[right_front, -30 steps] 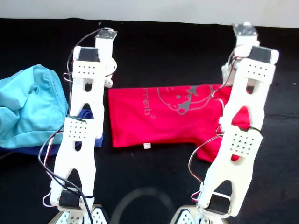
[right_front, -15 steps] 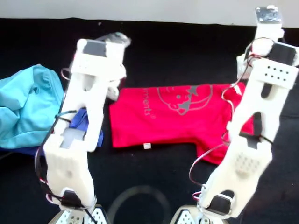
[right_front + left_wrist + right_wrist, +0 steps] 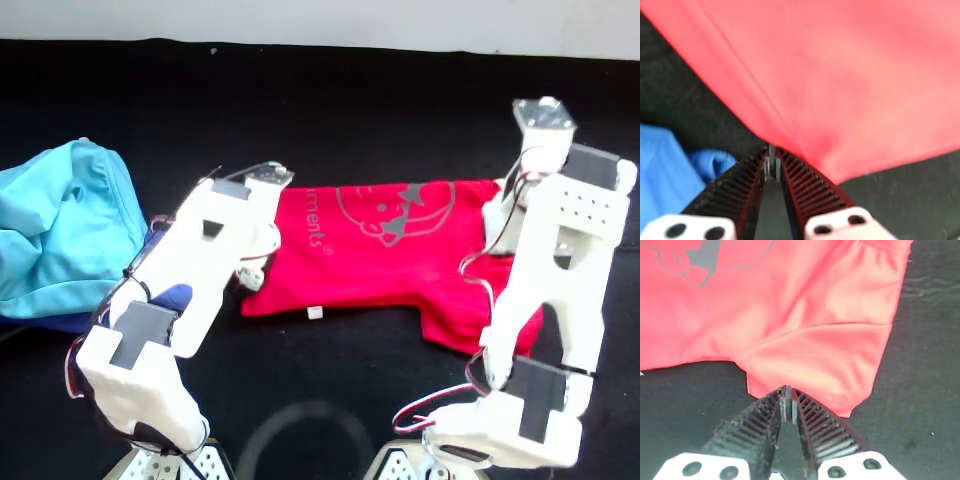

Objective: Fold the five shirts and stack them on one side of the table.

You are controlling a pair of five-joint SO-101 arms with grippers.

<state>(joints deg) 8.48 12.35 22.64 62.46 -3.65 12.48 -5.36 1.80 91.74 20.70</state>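
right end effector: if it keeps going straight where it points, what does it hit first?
The sleeve of the red shirt. The right end effector, shut, has its tips at the sleeve's hem, pointing down toward the sleeve. Whether it already touches the cloth is unclear.

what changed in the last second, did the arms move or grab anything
Both arms drew back toward their bases; the left came down and the right rose. The left gripper is now shut at the edge of the red shirt, and the right gripper is shut at its sleeve hem. Whether either pinches cloth cannot be told. The red shirt lies spread much as before, and the teal shirt has not moved.
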